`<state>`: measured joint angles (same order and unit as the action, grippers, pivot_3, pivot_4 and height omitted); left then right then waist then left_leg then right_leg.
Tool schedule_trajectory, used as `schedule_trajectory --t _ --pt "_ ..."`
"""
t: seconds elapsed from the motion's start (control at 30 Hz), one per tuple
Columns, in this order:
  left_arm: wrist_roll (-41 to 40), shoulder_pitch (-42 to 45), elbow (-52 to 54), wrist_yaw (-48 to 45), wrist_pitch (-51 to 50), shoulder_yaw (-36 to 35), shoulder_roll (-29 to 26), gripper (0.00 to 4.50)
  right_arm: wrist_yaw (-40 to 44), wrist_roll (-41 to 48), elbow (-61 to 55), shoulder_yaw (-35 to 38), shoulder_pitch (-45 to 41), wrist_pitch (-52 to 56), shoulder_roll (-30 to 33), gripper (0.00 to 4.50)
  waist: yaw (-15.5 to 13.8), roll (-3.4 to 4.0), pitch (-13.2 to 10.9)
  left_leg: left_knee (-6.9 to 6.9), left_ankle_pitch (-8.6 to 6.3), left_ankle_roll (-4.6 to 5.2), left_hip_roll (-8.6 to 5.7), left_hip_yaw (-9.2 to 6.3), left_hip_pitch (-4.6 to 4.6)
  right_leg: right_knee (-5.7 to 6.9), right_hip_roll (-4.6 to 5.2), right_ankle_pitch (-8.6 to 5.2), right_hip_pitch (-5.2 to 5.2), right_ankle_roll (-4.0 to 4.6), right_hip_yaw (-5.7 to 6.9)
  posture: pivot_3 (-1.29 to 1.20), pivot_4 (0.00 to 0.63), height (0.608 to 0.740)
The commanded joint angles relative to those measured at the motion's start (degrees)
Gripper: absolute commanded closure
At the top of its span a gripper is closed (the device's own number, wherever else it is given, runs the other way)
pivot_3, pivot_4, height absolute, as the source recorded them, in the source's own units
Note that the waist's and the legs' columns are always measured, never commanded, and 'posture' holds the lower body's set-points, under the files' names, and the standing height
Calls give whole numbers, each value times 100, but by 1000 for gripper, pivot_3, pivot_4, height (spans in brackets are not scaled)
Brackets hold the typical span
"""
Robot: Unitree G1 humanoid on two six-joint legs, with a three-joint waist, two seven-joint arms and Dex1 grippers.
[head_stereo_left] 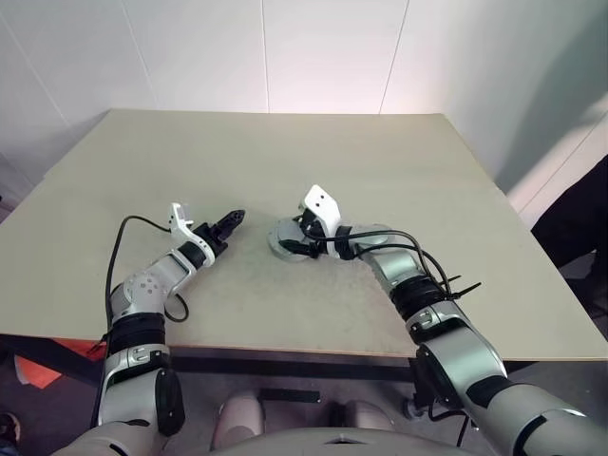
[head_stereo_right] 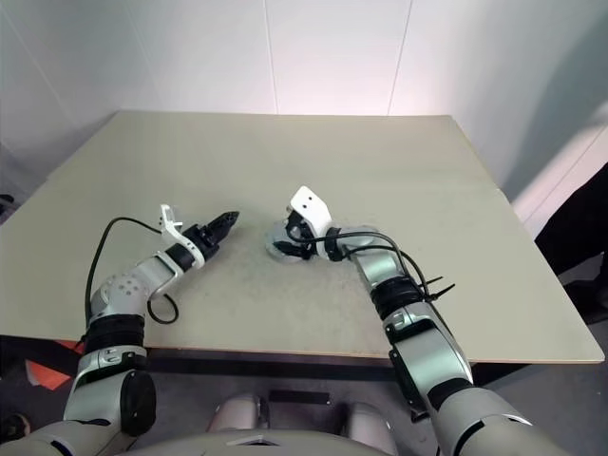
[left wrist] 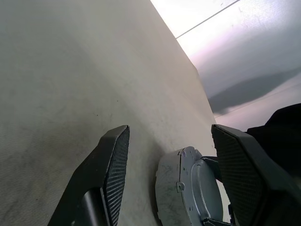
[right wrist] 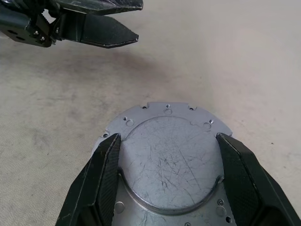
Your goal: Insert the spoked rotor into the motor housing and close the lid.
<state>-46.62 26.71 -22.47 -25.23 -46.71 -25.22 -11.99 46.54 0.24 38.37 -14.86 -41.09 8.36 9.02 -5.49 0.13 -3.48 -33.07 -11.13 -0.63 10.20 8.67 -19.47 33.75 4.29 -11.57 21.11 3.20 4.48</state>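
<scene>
Two tools are mine, and both stand spread. Nearest, my right tool [right wrist: 164, 179] straddles the motor housing [right wrist: 169, 160], which lies on the tabletop [head_stereo_left: 285, 161] with a plain scratched metal face up; whether the pads touch its rim I cannot tell. I should keep it centred and level. Just beyond the housing, my left tool [right wrist: 101, 28] grasps nothing.

motor housing [right wrist: 167, 162] interior hidden under its scratched top face, near rim cut off, right claw [head_stereo_left: 302, 239] covering part
</scene>
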Motion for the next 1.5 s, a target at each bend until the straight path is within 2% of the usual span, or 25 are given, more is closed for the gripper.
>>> schedule_trajectory --t 0.03,0.17,0.23,0.33,0.47,0.5,0.6,0.83,1.03,1.17,1.33,1.5 --pt "-37 100 222 -77 24 87 36 1561 53 -229 303 -152 176 369 150 1397 -4 0 0 0 0 0 0 0 0 0 0 0 0 0 0 0 0 740" --pt "72 121 414 -165 -134 513 162 1561 44 -268 308 -161 181 369 161 1397 -7 0 0 0 -1 1 -1 0 0 -4 1 -3 -3 -5 0 0 0 740" --pt "44 114 495 -244 -183 656 262 1941 30 -273 303 -159 181 371 162 1397 -7 1 0 0 -1 2 -2 0 0 -4 2 -4 -3 -6 -1 0 0 740" --pt "111 177 334 -373 -153 804 329 2782 -6 -274 286 -151 188 374 158 1397 -4 1 1 1 -1 2 -2 0 0 -5 2 -5 -2 -8 -2 0 0 740" --pt "196 304 168 -491 -99 922 383 4245 -64 -275 282 -132 193 365 161 1397 -5 3 1 8 -1 1 -2 0 0 -6 2 -6 1 -10 -2 0 0 740" --pt "211 327 121 -519 -92 923 374 4481 -77 -275 280 -124 194 367 165 1397 -4 3 1 8 -1 1 -3 1 0 -7 2 -7 1 -11 -2 0 0 740" --pt "276 400 -87 -584 -153 946 331 4481 -101 -271 261 -111 201 375 179 1397 -3 5 1 8 -1 1 -4 0 1 -8 2 -7 0 -11 -2 0 0 740" --pt "1009 628 -909 -278 -373 1434 245 4481 -219 -241 240 -39 150 425 155 1397 -13 22 11 9 -1 1 -5 2 12 -13 5 -10 -17 -17 -4 0 0 740" --pt "1093 621 -933 -376 -368 1389 282 4481 -352 -208 340 59 45 501 151 1397 -7 55 35 29 -2 2 -23 1 39 -45 16 -25 -47 -42 -7 0 0 740" --pt "1085 624 -909 -445 -366 1354 298 4500 -242 -119 202 124 43 492 194 73 -9 56 35 35 -2 3 -23 0 36 -48 17 -25 -46 -42 -6 0 0 740" --pt "1029 588 -797 -593 -395 1348 325 4500 -20 130 -624 292 161 660 294 14 -21 56 35 41 -2 3 -29 0 17 -56 23 -28 -39 -47 -6 0 0 740" --pt "1003 543 -637 -625 -467 1327 358 4500 544 868 -2174 609 426 1653 655 14 -41 55 35 40 -2 9 -28 3 -48 -53 24 -18 -3 -30 -9 0 0 740"
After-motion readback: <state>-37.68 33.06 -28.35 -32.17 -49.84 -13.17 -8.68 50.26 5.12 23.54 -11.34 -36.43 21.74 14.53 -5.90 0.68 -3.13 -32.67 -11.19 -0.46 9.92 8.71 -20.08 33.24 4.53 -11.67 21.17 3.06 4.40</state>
